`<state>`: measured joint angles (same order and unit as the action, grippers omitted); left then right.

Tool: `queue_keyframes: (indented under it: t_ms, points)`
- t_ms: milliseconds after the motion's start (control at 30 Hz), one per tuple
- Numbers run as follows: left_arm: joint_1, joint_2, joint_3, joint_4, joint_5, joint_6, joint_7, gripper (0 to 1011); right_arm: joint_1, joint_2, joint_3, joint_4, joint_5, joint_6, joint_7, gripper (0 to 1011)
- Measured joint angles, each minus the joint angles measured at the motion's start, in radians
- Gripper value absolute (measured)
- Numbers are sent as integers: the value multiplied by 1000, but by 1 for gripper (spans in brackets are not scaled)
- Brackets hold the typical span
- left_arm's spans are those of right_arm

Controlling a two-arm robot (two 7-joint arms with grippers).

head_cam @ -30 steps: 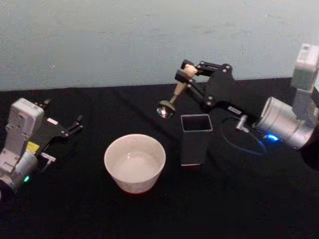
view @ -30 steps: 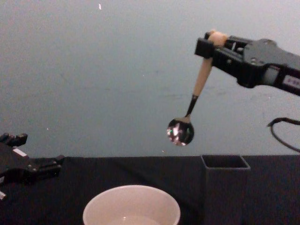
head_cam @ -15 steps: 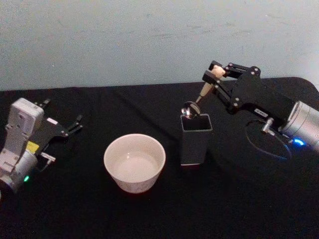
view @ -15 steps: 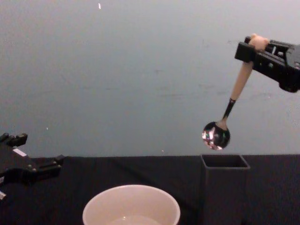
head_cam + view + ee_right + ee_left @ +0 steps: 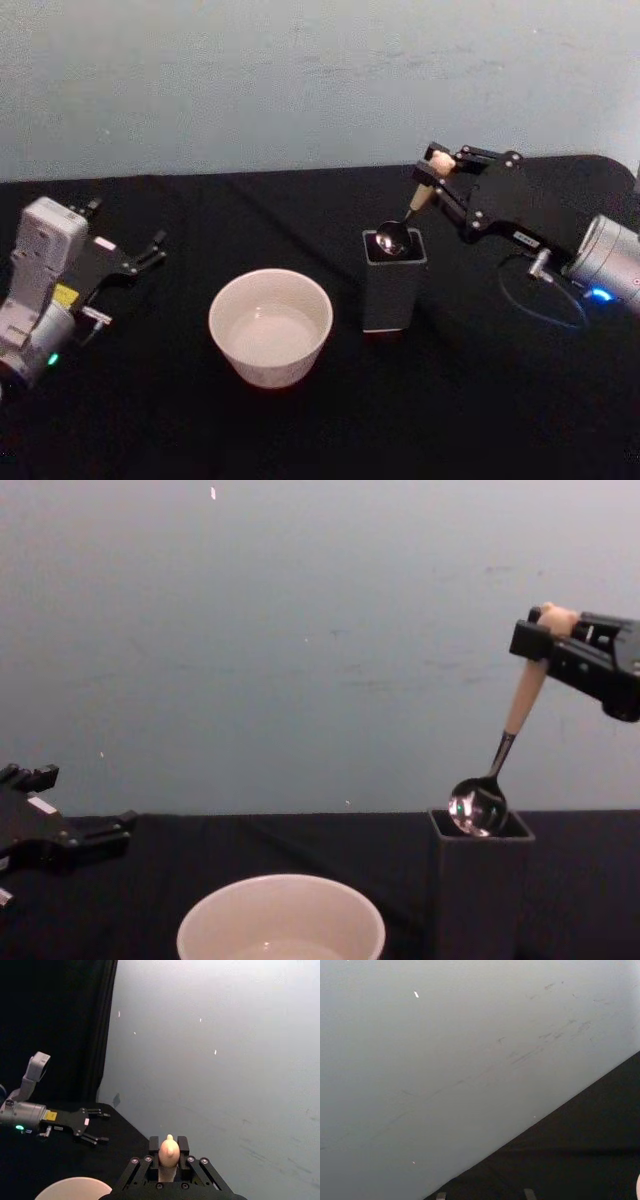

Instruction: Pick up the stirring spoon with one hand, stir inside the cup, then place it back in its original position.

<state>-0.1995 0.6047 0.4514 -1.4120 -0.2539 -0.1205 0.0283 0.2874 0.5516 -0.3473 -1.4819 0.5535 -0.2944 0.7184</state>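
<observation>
Nearest, the cup sits on the black table, cream, round, upright, mouth up; chest view shows its rim low in front. Just beside it on the robot's right, apart, stands the holder, dark grey, square, upright.

Stirring spoon is over the holder's open mouth, long axis tilted: bear-head end up and toward the robot's right, metal bowl down. In the chest view the spoon has its bowl at the holder rim, partly inside the opening; handle leans up to the right. Head view shows the bowl over the opening from above; depth inside cannot be told.

Right gripper holds the spoon at the top of the handle, fingers clamped narrow just under the bear head. Right wrist view shows that grip close: the bear head pokes up between the two black fingers, plus the left gripper far off and a slice of cup.

Left gripper is parked at the table's left, well apart from the cup, fingers spread, holding nothing. Left wrist view adds wall and table edge.
</observation>
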Motion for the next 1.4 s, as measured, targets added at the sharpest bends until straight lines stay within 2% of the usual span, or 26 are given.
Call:
queue_keyframes:
  t_ms: [333,833,1400]
  points:
    - [0,0,0,0,0,0,0,1001,24,-12,-16,45,-13,12,8,214]
    - [0,0,0,0,0,0,0,1001,48,-36,-66,103,-52,136,-48,214]
    - [0,0,0,0,0,0,0,1001,47,-58,-85,132,-65,199,-88,214]
